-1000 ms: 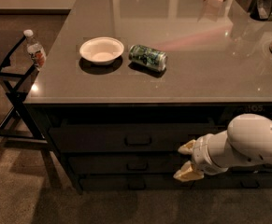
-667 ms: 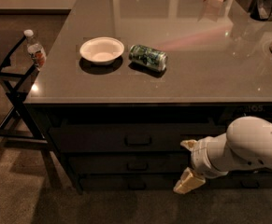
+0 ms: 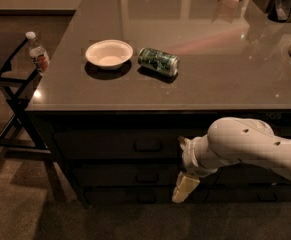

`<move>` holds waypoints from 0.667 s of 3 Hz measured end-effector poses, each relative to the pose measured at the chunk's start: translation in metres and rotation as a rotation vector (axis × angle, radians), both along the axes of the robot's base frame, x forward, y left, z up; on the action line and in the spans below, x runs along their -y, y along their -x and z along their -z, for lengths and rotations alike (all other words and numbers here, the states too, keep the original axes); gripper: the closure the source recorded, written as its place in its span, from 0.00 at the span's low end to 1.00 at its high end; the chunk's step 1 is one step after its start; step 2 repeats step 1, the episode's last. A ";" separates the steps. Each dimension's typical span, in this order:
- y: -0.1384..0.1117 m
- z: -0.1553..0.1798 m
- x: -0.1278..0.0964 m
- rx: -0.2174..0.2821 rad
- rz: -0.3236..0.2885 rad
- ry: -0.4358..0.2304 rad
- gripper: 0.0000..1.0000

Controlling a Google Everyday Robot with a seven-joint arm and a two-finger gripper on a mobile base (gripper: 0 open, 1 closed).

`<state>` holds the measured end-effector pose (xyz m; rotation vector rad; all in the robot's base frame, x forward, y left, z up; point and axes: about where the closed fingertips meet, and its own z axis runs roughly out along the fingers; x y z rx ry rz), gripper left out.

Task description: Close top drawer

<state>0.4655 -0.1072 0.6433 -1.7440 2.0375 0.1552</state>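
Currently the pincer (image 3: 181,169) hangs before the drawer stack, at about 4 o'clock from the top drawer (image 3: 105,143) and its handle (image 3: 147,146). Its two fingers are spread wide and hold nothing. The top drawer sits directly under the desk (image 3: 210,79) edge, at 6 o'clock from the bowl (image 3: 109,53); I cannot tell whether its front is flush. Judgement: press flat on the front close to the handle and push straight toward 12 o'clock. Stay centred so the wide drawer does not rack, and stop when level with the lower drawer fronts (image 3: 110,176).
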 end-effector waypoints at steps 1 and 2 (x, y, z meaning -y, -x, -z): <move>0.000 0.000 0.000 0.000 0.000 0.000 0.00; 0.000 0.000 0.000 0.000 0.000 0.000 0.00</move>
